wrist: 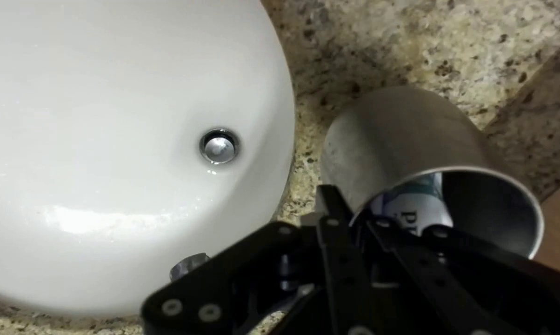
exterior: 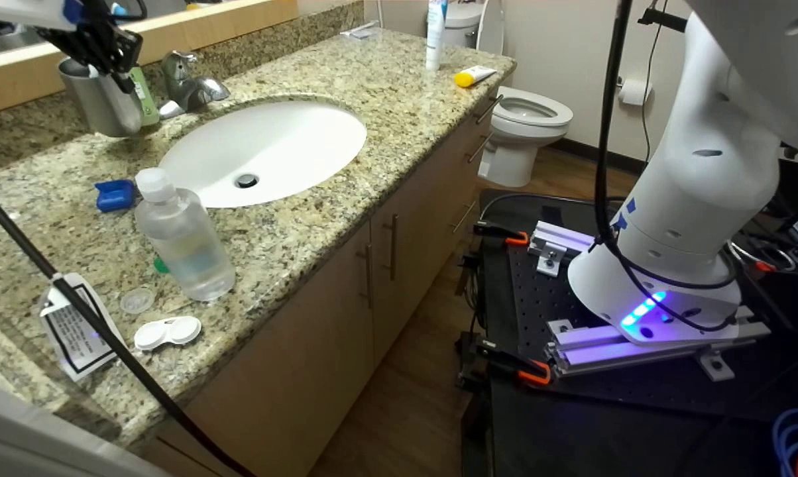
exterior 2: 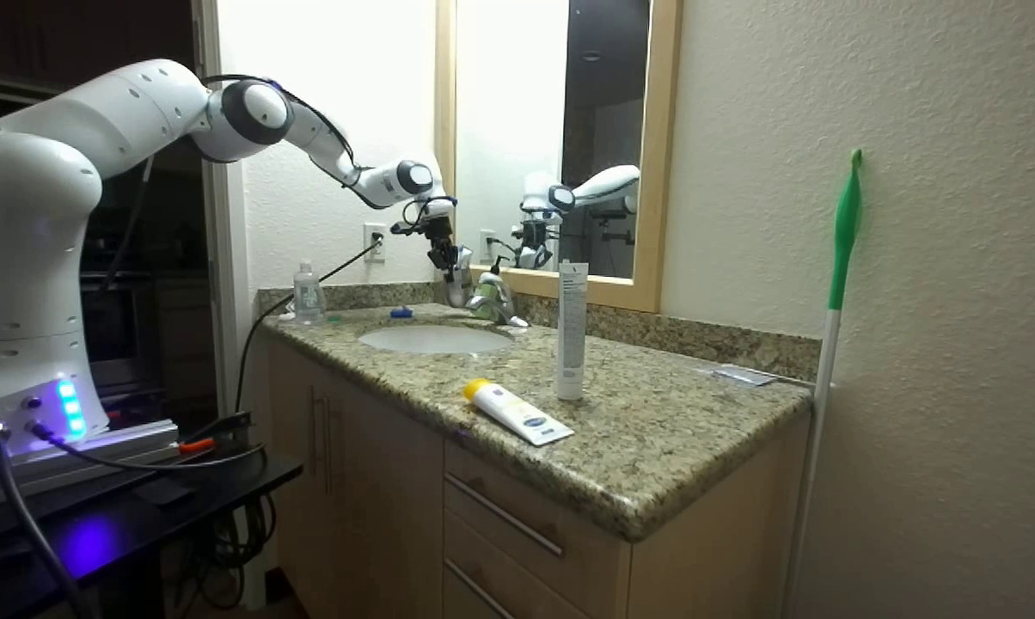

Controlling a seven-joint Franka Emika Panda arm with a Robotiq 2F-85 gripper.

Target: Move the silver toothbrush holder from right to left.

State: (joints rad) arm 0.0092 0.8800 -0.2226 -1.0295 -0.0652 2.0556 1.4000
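Observation:
The silver toothbrush holder (exterior: 102,106) is a dull metal cup, tilted, beside the faucet near the mirror wall. It also shows in an exterior view (exterior 2: 456,289) and, large, in the wrist view (wrist: 401,132). My gripper (wrist: 343,209) is shut on the cup's near rim, one finger outside the wall and one inside. The gripper also shows in both exterior views (exterior: 128,74) (exterior 2: 443,260). The cup appears slightly above the counter, with a shadow under it. A white tube (wrist: 417,209) with dark lettering lies inside the cup. The inner fingertip is hard to see.
The sink (exterior: 273,149) lies beside the cup. The faucet (exterior: 190,86) and green soap bottle (exterior: 145,99) stand close to it. A clear bottle (exterior: 190,245), blue case (exterior: 114,195) and white lens case (exterior: 167,332) are on the counter (exterior: 293,245). The mirror frame (exterior 2: 668,155) is behind.

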